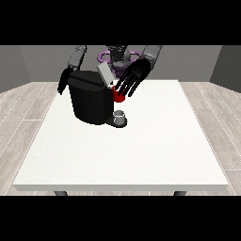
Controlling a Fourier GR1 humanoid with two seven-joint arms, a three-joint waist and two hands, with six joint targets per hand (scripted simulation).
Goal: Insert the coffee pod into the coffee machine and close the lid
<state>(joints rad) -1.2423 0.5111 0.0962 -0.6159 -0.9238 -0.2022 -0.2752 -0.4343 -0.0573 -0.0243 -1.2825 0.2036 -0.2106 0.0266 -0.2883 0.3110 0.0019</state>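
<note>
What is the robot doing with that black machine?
The robot stands behind a white table with a black coffee machine on it. The hand at the view's right is spread open, its fingers reaching down beside the machine's raised lid, near a red thing at the machine. A small grey cup sits at the machine's base. The hand at the view's left hangs behind the machine.

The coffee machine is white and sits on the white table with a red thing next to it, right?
Not quite. In the front view the coffee machine is black, not white. It does sit on the white table, and there is a red thing at the machine, just under the fingers of the hand at the view's right.
</note>
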